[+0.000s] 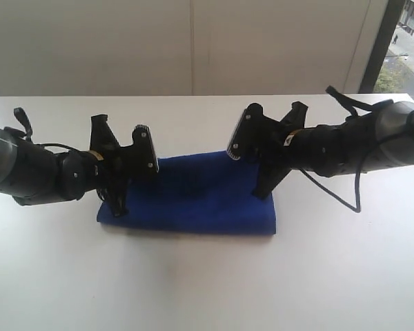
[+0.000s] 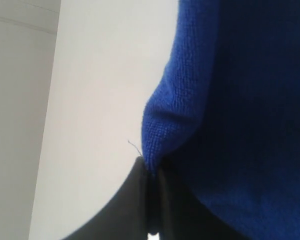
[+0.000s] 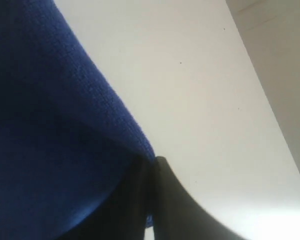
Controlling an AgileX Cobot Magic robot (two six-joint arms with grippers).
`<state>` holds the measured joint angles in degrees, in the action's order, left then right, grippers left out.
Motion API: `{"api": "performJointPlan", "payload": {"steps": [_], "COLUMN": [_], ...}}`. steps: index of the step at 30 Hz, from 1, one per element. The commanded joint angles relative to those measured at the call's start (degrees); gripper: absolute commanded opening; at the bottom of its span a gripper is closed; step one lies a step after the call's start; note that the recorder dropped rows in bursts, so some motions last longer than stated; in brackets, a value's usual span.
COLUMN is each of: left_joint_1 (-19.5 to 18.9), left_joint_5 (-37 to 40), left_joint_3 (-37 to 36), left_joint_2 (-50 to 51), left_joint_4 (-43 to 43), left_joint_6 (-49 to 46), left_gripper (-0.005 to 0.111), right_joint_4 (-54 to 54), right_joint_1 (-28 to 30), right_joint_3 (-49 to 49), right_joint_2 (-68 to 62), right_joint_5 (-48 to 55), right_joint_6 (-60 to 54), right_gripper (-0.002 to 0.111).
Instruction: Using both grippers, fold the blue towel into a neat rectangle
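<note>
The blue towel (image 1: 193, 196) is held up by both grippers over the middle of the white table (image 1: 193, 283). My left gripper (image 1: 116, 205) is well above the table at its left end and is shut on the towel's edge; the left wrist view shows a fold of blue cloth (image 2: 162, 130) pinched between the black fingers (image 2: 135, 200). At the right end my right gripper (image 1: 263, 191) is likewise shut on the towel, with blue cloth (image 3: 65, 140) caught between its fingers (image 3: 175, 200) in the right wrist view.
A white wall panel (image 1: 193, 41) runs behind the table's far edge. A window (image 1: 407, 34) shows at the far right. Both arm bodies (image 1: 27, 165) (image 1: 372, 141) hang over the table to either side of the towel.
</note>
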<state>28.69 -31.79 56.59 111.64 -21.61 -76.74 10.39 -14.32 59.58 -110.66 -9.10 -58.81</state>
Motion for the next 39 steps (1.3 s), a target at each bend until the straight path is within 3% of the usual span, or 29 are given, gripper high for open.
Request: {"api": "performJointPlan", "payload": {"steps": [1, 7, 9, 11, 12, 14, 15, 17, 22, 28, 30, 32, 33, 34, 35, 36, 37, 39], "left_joint_1": [-0.12, -1.24, -2.02, -2.17, -2.17, -2.17, -2.17, -2.17, -2.04, 1.48, 3.67, 5.51, 6.27, 6.35, 6.35, 6.22, 5.70, 3.23], "left_joint_5": [-0.22, -0.31, -0.08, -0.08, -0.86, -4.59, -6.71, -12.13, -20.56, -24.44, -23.90, -16.87, -6.54, -1.22, 5.57, 7.88, 9.48, 19.32], "left_joint_3": [2.22, 2.89, 2.89, 2.89, 2.89, 2.89, 2.89, 2.89, 2.89, 2.89, 2.89, 2.89, 2.89, 2.89, 2.89, 2.89, 3.27, 5.81], "left_joint_2": [2.64, 5.61, 6.74, 6.97, 6.97, 6.97, 6.97, 6.97, 6.97, 5.30, 3.65, 1.82, 0.22, -0.44, -2.16, -3.46, -4.11, -5.01], "left_joint_4": [-1.09, -1.09, -1.09, -1.09, -1.09, -1.09, -1.69, -3.41, -8.15, -15.51, -19.81, -24.44, -29.90, -32.67, -39.91, -44.41, -45.97, -48.61], "left_joint_6": [0.08, 0.08, 0.08, 0.08, 0.08, 0.08, 0.08, -0.08, -2.85, -8.12, -8.73, -16.04, -22.09, -24.84, -27.52, -28.24, -28.24, -28.41], "left_gripper": [0.000, 0.000, 0.016, 0.041, 0.056, 0.075, 0.079, 0.082, 0.082, 0.082, 0.081, 0.068, 0.046, 0.034, -0.001, 0.000, 0.000, 0.000], "right_joint_4": [0.52, 0.52, 0.52, 0.52, 0.52, 0.52, 0.52, 0.52, 0.52, 3.04, 5.66, 6.46, 6.46, 6.46, 6.46, 6.55, 6.69, 9.21], "right_joint_1": [1.25, 1.25, 1.25, 1.25, 1.25, 1.25, 1.25, 1.25, 1.25, 1.25, 1.25, 1.25, 1.25, 1.25, 1.25, 1.25, 1.25, 1.25], "right_joint_3": [0.39, 0.39, 0.39, 0.39, 0.39, 0.39, 0.39, 0.39, 0.39, 0.39, 0.39, 0.39, 0.39, 0.39, 0.39, 0.52, 0.79, 3.29], "right_joint_2": [-2.33, -6.82, -7.72, -8.35, -8.35, -8.24, -7.85, -6.26, -1.44, 4.38, 7.45, 10.17, 11.66, 12.23, 13.04, 13.23, 13.23, 11.61], "right_joint_5": [-0.81, -3.51, -4.73, -4.73, -4.73, -6.86, -7.84, -8.10, -6.43, -1.31, 3.14, 8.12, 11.23, 12.49, 16.16, 20.25, 22.75, 29.08], "right_joint_6": [0.50, -0.11, -1.46, -3.09, -3.09, -3.09, -3.09, -3.09, -3.09, -0.12, 6.01, 9.68, 9.78, 9.94, 10.82, 11.51, 11.51, 11.51], "right_gripper": [0.000, 0.000, 0.005, 0.023, 0.039, 0.063, 0.068, 0.070, 0.070, 0.069, 0.065, 0.056, 0.044, 0.039, 0.025, 0.009, 0.000, 0.000]}}
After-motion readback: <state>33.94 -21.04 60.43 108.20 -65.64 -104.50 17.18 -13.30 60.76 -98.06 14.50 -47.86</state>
